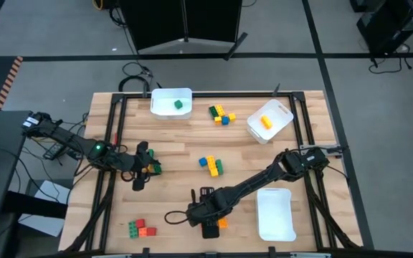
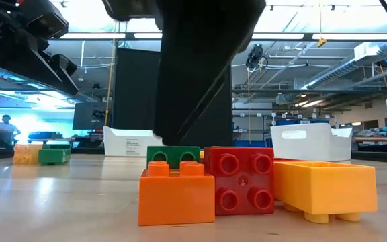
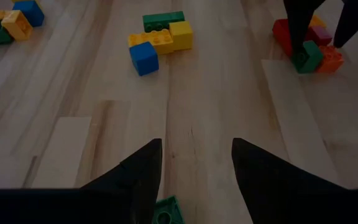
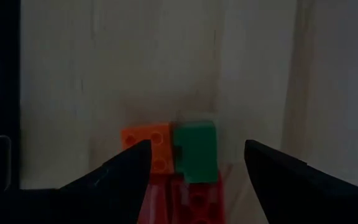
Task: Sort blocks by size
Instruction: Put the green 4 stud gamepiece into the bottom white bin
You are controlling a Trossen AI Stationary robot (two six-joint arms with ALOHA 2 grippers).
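several blocks (image 1: 214, 164) scattered in clumps across bench. right gripper (image 1: 208, 223) low at near edge, fingers apart over orange (image 4: 146, 142), green (image 4: 196, 149), red cluster, nothing held. left gripper (image 1: 143, 174) near left edge, fingers apart, empty. bricks light, rigid, slick plastic, judging by look; pinch flat sides, avoid studs.

Three white bins (image 1: 171, 102); two arms (image 1: 257, 183)

The orange block hides the lower part of the green block (image 2: 173, 156) behind it.
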